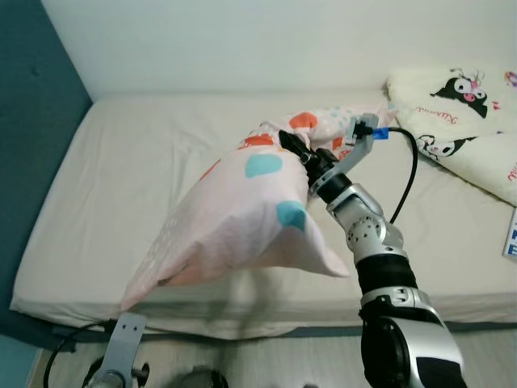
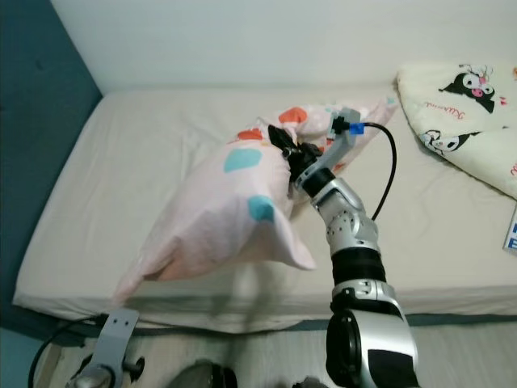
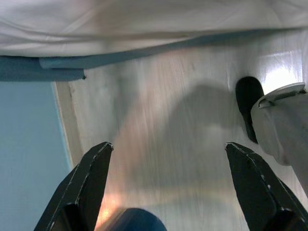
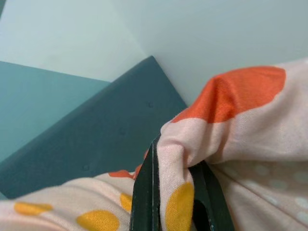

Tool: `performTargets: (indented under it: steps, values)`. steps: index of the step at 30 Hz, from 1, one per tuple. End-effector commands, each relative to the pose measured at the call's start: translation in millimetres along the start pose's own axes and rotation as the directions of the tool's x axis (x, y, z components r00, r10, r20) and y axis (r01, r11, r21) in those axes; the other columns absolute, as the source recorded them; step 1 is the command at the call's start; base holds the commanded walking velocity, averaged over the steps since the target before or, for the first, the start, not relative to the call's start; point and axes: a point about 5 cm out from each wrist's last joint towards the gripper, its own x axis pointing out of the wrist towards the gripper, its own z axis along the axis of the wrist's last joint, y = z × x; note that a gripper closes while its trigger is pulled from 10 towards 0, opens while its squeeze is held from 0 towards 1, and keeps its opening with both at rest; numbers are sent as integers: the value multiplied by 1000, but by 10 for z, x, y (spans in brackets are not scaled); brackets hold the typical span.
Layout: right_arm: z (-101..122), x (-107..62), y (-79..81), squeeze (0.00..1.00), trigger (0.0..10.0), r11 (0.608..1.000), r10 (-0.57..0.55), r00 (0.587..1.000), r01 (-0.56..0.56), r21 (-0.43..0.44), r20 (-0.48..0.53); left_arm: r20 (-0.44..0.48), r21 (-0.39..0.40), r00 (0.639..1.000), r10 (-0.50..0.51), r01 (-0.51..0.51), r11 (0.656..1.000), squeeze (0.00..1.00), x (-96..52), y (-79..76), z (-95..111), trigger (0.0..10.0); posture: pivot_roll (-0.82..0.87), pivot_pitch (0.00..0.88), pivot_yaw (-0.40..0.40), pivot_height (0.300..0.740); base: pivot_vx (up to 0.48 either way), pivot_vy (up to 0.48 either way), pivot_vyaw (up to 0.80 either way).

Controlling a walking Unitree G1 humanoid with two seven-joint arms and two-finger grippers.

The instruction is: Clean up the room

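one right tool (image 2: pixel 284 144) pinching spotted pillow (image 2: pixel 218 210) above bed (image 2: pixel 137 153).

**Fabric folds swallow fingertips**

Tips of right gripper (image 1: pixel 292 149) buried in bunched pillow (image 1: pixel 234 218). Far pillow corner visible past wrist. Patterned blanket (image 1: pixel 464 121), well beyond fingers, cut by frame edge. Floor (image 3: pixel 173 144) between left gripper (image 3: pixel 168 149) fingers streaked with blur; dark shape nearby unidentifiable.

The right pincer (image 4: pixel 174 192) pinches a fold of the spotted pink pillow (image 4: pixel 250 130) before a teal headboard (image 4: pixel 96 130).
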Motion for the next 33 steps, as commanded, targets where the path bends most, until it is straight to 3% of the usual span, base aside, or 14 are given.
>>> performTargets:
  steps: [1, 6, 11, 12, 13, 14, 15, 26, 28, 30, 33]
  values:
    - [108, 40, 77, 0, 0, 998, 45, 998, -44, -40, 36, -47, -1, 999, -16, 16, 1000, 0, -23, -42, -125, 10000, 45, 73, 19, 701, 0, 0, 0]
    - [-78, -3, 11, 0, 0, 999, -31, 999, 30, -43, -15, -124, -54, 991, -44, 37, 998, 0, -82, -130, -350, 10000, 36, 59, 8, 725, 0, 0, 0]
    - [-210, -45, -49, 0, 0, 995, -95, 995, 93, -47, -40, -136, -76, 989, -62, 52, 996, 0, -95, -156, -393, 10000, 29, 56, 8, 735, 0, 0, 0]
    - [-313, -95, -90, 0, 1608, 990, -134, 989, 132, -45, -56, -139, -87, 988, -66, 54, 995, 0, -99, -163, -405, 10000, 28, 56, 5, 735, 0, 0, 0]
    - [-313, -95, -90, 0, 1608, 990, -134, 989, 132, -45, -56, -139, -87, 988, -66, 54, 995, 0, -99, -163, -405, 10000, 28, 56, 5, 735, 0, 0, 0]
    - [-419, -157, -100, 0, 10000, 991, -132, 988, 130, -29, -73, -139, -98, 988, -67, 54, 994, 0, -101, -168, -410, 10000, 29, 55, 2, 735, 0, 0, 0]
    - [-558, -227, -91, 0, 10000, 990, -133, 984, 126, -61, -118, -138, -101, 988, -72, 59, 993, 0, -101, -175, -408, 10000, 29, 54, -1, 735, 0, 0, 788]
    - [-901, -379, 35, 0, 10000, 995, -94, 973, 85, -51, -211, -141, -104, 986, -91, 77, 992, 0, -104, -216, -410, 10000, 8, 50, 1, 735, 0, 0, 788]
    - [-1163, -537, 77, 0, 10000, 995, -93, 953, 82, -49, -288, -144, -103, 985, -93, 78, 992, 0, -106, -227, -418, 10000, 14, 52, -7, 735, 0, 0, 784]
    - [-1163, -537, 77, 0, 10000, 995, -93, 953, 82, -49, -288, -144, -103, 985, -93, 78, 992, 0, -106, -227, -418, 10000, 14, 52, -7, 735, 0, 0, 781]
    - [-1342, -721, 80, 0, 10000, 993, -121, 938, 114, -42, -326, -145, -106, 985, -93, 78, 991, 0, -108, -230, -422, 10000, 17, 53, -8, 735, 0, 0, 788]
